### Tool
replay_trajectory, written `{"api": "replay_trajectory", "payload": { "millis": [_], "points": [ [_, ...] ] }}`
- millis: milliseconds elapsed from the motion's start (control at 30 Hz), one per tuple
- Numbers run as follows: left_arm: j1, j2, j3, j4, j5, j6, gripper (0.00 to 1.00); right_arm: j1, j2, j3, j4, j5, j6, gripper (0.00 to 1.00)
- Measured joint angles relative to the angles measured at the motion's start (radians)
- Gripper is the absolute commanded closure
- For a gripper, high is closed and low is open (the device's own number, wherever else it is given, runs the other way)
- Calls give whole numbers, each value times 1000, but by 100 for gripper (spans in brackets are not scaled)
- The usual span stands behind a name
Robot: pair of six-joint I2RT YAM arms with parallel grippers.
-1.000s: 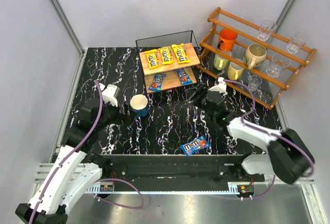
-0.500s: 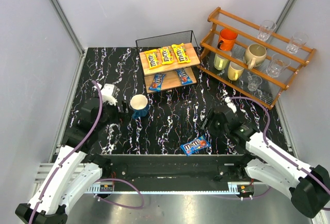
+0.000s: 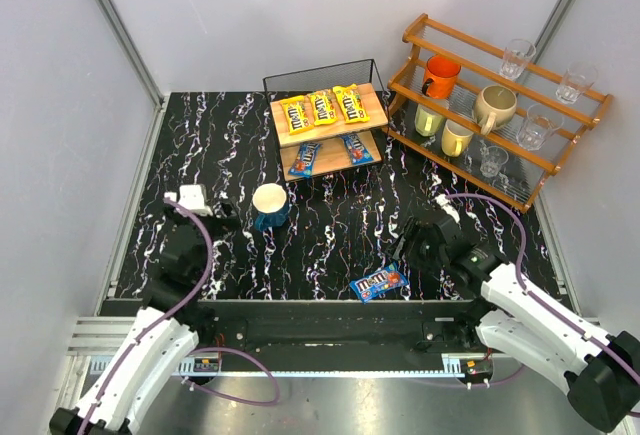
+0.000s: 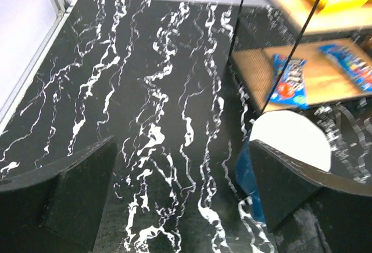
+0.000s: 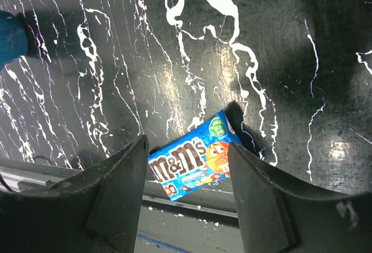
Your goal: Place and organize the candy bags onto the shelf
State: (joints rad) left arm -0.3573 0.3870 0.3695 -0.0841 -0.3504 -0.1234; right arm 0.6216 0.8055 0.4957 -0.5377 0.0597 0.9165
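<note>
Okay, last blue bag flat on table, well in front of shelf. Your right gripper above it, fingers wide to straddle. Left gripper wide, empty, front-left of shelf, out of way. Yellow bags hold top tier; blue likely goes lower.

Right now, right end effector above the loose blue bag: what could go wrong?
1. The blue bag lies flat at the table's near edge; the open right end effector descending could nudge it off.
2. Flat and glossy: the pinch may slip off it.
3. The shelf's lower tier already holds two blue bags; the free space between them looks tight.
</note>
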Motion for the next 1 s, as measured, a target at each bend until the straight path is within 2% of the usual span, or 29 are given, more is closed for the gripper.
{"api": "replay_trajectory", "payload": {
  "millis": [100, 233, 333, 533, 733, 1000],
  "points": [
    [0, 34, -151, 187, -31, 79, 1, 0, 1, 0, -1, -6, -21, 34],
    [-2, 145, -275, 421, -108, 153, 1, 0, -2, 2, -3, -29, -48, 34],
    [-1, 230, -324, 570, -140, 181, 1, 0, -14, 2, -8, -49, -57, 34],
    [6, 449, -329, 954, -174, 227, 1, 0, -56, 2, -18, -63, -68, 34],
    [50, 671, -329, 1181, -102, 283, 1, 0, -60, 2, -34, -71, -74, 33],
    [167, 961, -327, 1327, 21, 269, 1, 0, -49, 7, -36, -72, -92, 33]
  ]
}}
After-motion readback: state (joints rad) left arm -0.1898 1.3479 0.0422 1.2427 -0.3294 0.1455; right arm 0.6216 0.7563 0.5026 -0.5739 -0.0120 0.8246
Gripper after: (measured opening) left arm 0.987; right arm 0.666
